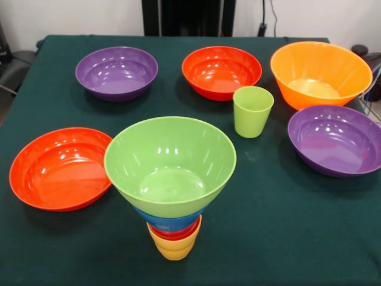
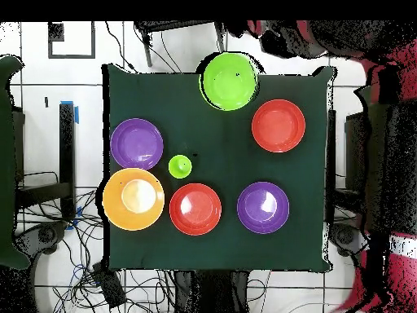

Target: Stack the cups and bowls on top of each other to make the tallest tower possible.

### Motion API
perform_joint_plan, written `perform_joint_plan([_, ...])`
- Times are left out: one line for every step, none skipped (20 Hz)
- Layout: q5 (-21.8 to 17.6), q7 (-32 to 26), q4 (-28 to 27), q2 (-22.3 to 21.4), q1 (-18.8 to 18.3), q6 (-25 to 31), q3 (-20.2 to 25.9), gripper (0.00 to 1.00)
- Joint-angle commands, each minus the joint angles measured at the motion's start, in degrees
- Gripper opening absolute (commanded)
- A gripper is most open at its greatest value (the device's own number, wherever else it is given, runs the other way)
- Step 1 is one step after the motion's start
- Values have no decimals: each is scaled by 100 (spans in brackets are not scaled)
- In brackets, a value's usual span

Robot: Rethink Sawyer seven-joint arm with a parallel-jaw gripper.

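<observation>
The tower stands near the table's front edge: a yellow cup lowest, a red cup in it, a blue bowl above, and a wide light green bowl on top. A light green cup stands upright alone. Around it sit two purple bowls, two red-orange bowls and a large orange bowl. Neither view shows the gripper.
A dark green cloth covers the table. In the overhead view, cables lie on the floor below the table, and a red and dark shape stands past its right edge; I cannot tell what that shape is.
</observation>
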Motion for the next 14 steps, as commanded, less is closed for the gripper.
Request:
perform_joint_plan([49,655,1843,-560,-309,-565,-392,100])
perform_joint_plan([67,630,1954,-582,-365,-637,-370,100])
perform_joint_plan([79,620,2053,-604,-412,-690,-360,100])
perform_joint_plan([89,615,2178,-635,-472,-770,-341,100])
perform_joint_plan([104,617,2309,-679,-539,-836,-322,100])
perform_joint_plan([102,625,2400,-710,-590,-941,-306,100])
perform_joint_plan([100,634,2491,-741,-642,-1046,-290,100])
perform_joint_plan([93,612,2569,-743,-681,-1125,-277,100])
perform_joint_plan([86,590,2647,-744,-720,-1205,-264,100])
perform_joint_plan([83,570,2742,-743,-760,-1260,-258,100])
perform_joint_plan([90,545,2833,-742,-806,-1321,-242,100])
perform_joint_plan([94,526,2914,-745,-841,-1342,-243,100])
perform_joint_plan([114,506,2981,-762,-882,-1360,-230,100])
perform_joint_plan([122,485,3059,-775,-927,-1408,-216,100])
